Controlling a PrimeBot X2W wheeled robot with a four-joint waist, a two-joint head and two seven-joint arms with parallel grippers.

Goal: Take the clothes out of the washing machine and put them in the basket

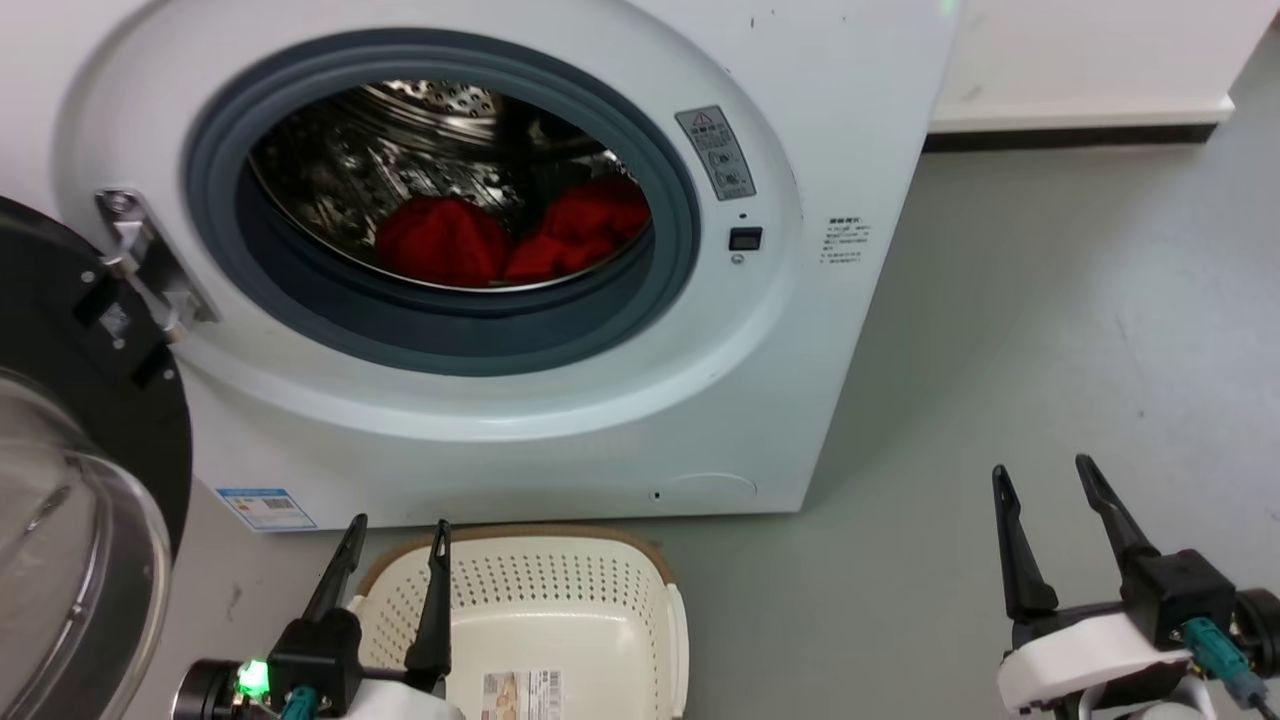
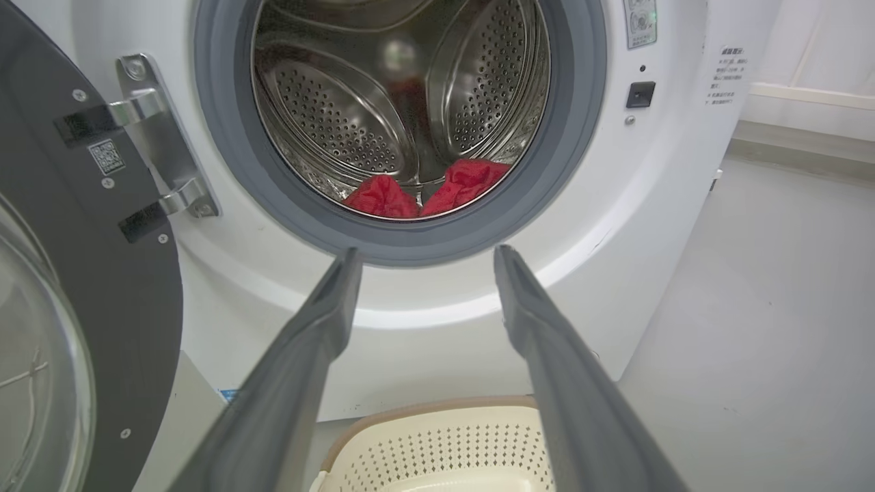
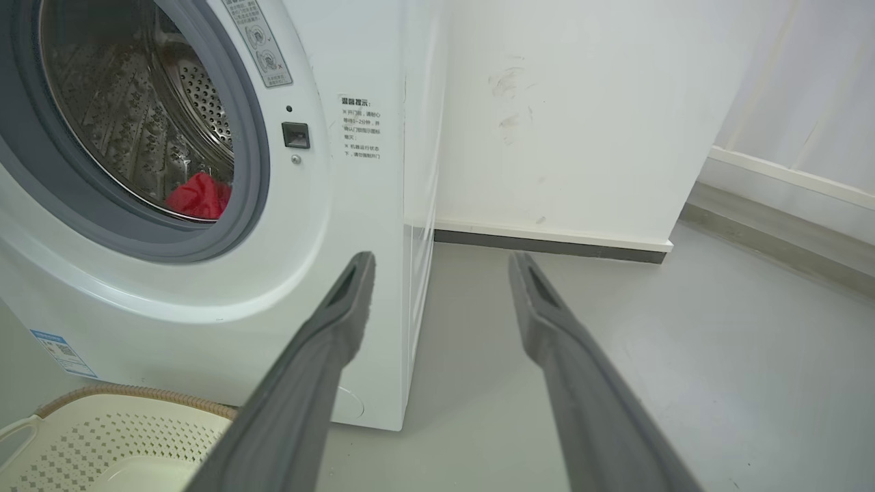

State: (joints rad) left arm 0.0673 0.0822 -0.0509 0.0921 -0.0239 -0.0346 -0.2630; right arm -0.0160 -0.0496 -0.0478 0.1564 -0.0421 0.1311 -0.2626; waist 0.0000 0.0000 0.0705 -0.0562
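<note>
grey floor (image 1: pixel 1050 300) meets white wall (image 3: pixel 581 102); left gripper (image 1: pixel 401 521) and right gripper (image 1: pixel 1040 465) gape apart, empty.

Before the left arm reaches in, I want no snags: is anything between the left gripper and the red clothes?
Nothing visible does. The door is swung open to the left, and the red clothes lie low in the drum behind the grey ring. The left gripper, open, hangs over the basket below the opening.
</note>
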